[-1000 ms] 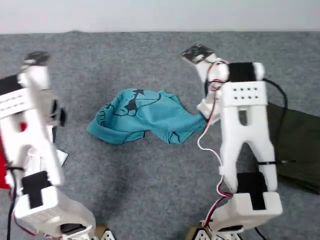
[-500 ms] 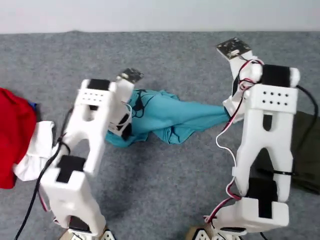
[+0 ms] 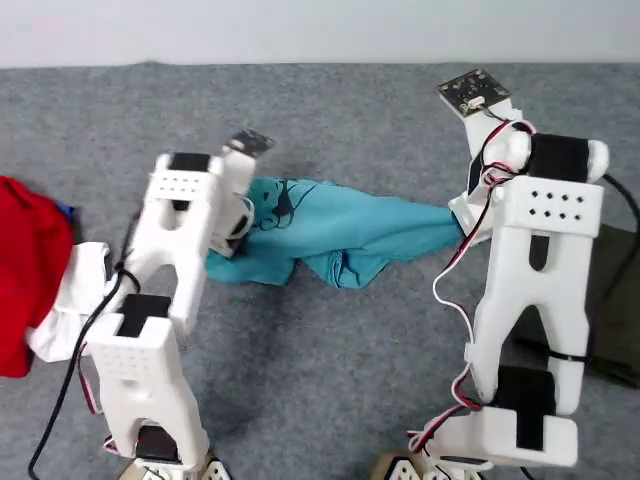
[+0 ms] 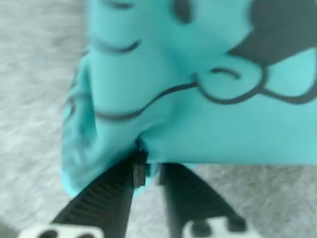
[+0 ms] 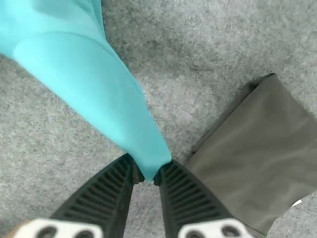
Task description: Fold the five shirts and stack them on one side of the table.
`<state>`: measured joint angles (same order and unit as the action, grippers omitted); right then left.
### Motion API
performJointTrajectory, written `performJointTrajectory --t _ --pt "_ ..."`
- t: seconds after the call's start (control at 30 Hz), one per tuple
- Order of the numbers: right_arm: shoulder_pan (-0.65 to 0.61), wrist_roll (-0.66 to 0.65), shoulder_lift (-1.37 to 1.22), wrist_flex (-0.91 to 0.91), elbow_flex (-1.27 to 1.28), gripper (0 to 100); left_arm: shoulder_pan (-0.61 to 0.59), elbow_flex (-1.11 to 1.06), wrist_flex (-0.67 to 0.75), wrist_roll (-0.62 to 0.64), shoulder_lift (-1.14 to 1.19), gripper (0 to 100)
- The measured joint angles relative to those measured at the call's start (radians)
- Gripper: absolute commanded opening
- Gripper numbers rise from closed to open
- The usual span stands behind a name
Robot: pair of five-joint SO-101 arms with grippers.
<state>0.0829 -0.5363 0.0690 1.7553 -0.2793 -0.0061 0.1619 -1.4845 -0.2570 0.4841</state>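
Observation:
A teal shirt point(image 3: 330, 232) with a dark print lies stretched across the middle of the grey table. My left gripper point(image 4: 147, 168) is shut on the shirt's left edge; the cloth point(image 4: 208, 84) bunches at its fingertips. In the high view that gripper point(image 3: 238, 222) sits at the shirt's left end. My right gripper point(image 5: 147, 174) is shut on a pulled-out corner of the teal shirt point(image 5: 89, 74), and stands at the shirt's right end point(image 3: 458, 222) in the high view.
A folded dark olive shirt point(image 3: 605, 300) lies on the right side of the table, close beside my right gripper point(image 5: 247, 144). A red shirt point(image 3: 30, 270) and a white one point(image 3: 75, 300) are heaped at the left edge. Grey carpet point(image 3: 330, 380) covers the table.
My left arm swung in from the far left and closed on the shirt's left edge. My right gripper pulled its corner rightward, drawing the shirt out longer.

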Motion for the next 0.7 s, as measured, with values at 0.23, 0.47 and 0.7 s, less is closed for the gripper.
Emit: performJointTrajectory --t 0.23,0.47,0.7 --pt "0.002 0.009 0.080 0.000 0.000 1.0 -0.089 0.259 -0.144 0.000 -0.003 1" --pt "0.002 0.012 0.092 0.000 0.000 1.0 -0.094 0.390 -0.241 -0.003 -0.054 14" --pt "0.009 0.012 0.092 0.000 0.000 1.0 -0.106 0.273 -0.242 -0.052 -0.144 21"
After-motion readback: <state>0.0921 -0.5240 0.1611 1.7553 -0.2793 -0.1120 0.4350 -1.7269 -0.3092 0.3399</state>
